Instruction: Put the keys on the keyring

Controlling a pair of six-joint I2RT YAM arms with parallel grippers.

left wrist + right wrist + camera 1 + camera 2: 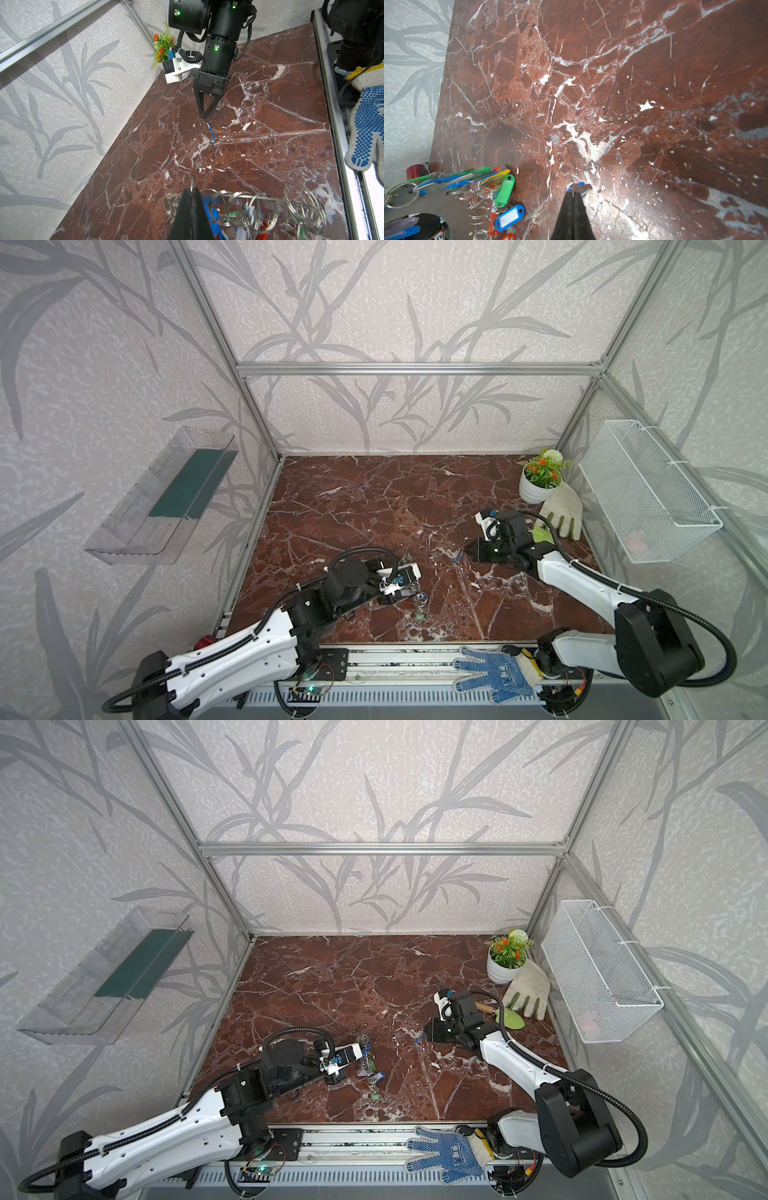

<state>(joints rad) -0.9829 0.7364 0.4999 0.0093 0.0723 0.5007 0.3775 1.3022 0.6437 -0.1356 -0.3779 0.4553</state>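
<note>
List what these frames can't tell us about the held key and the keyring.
- Blue-tagged key: right wrist view, blurred and mostly covered by the right gripper; a speck in both top views.
- Keyring: cut off by the frame edge in both wrist views; in a top view the left wrist camera hides most of it.
- Left gripper: disc or split ring pinched? Hidden at the pinch, left wrist view.

Red-brown white-veined table (374,497), grey leaf-patterned walls (415,302), blue-dotted white glove (494,674), green, blue, yellow-tagged keys (505,192)
</note>
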